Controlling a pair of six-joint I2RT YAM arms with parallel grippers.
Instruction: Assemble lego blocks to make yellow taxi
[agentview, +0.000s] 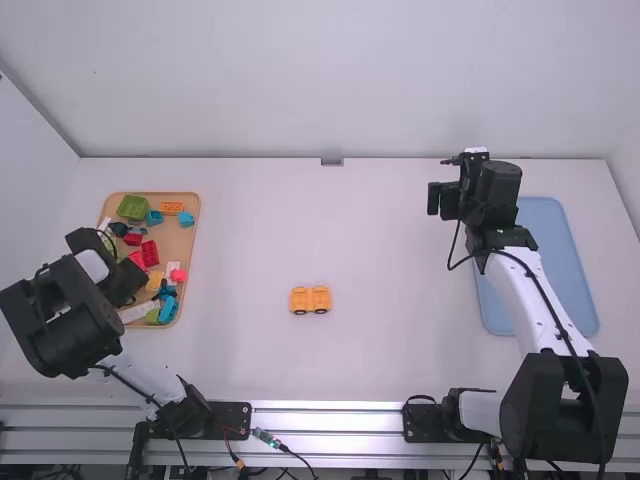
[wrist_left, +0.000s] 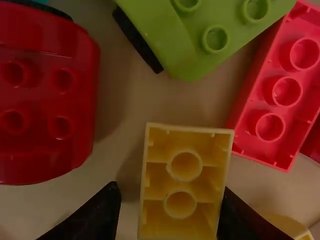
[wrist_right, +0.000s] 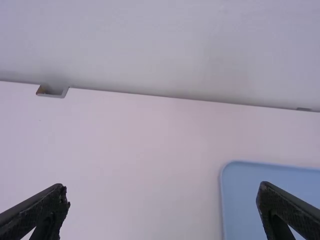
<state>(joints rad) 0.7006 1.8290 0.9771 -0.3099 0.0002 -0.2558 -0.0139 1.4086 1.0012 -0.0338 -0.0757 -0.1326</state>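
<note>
Fingers of the left arm (agentview: 125, 282) hang low over the tan tray (agentview: 180, 245) on the left of the tabletop (agentview: 390, 340). In the left wrist view, they stand parted, one on either side of a yellow block (wrist_left: 182, 162) whose hollow underside faces the camera; a gap shows between the block and one finger. Near that block lie a rounded red block (wrist_left: 45, 145), a green block (wrist_left: 175, 50) with round studs, and a pinkish-red block (wrist_left: 275, 125), its hollow side showing too.

Elsewhere in the tray, seen from above, are a larger green block (agentview: 133, 207) at the far end, an orange block (agentview: 172, 207) beside it, a pink piece (agentview: 178, 275) along the right side and a white block (agentview: 138, 312) toward the near end.

Around the middle of the tabletop, well apart from both trays, the small yellow-orange car (agentview: 310, 299) sits upright on dark wheels.

Farther right, the right arm's fingers (agentview: 480, 175) are raised at the far part of the tabletop, spread wide. A blue tray (agentview: 545, 265) lies flat at the right, partly behind that arm.
</note>
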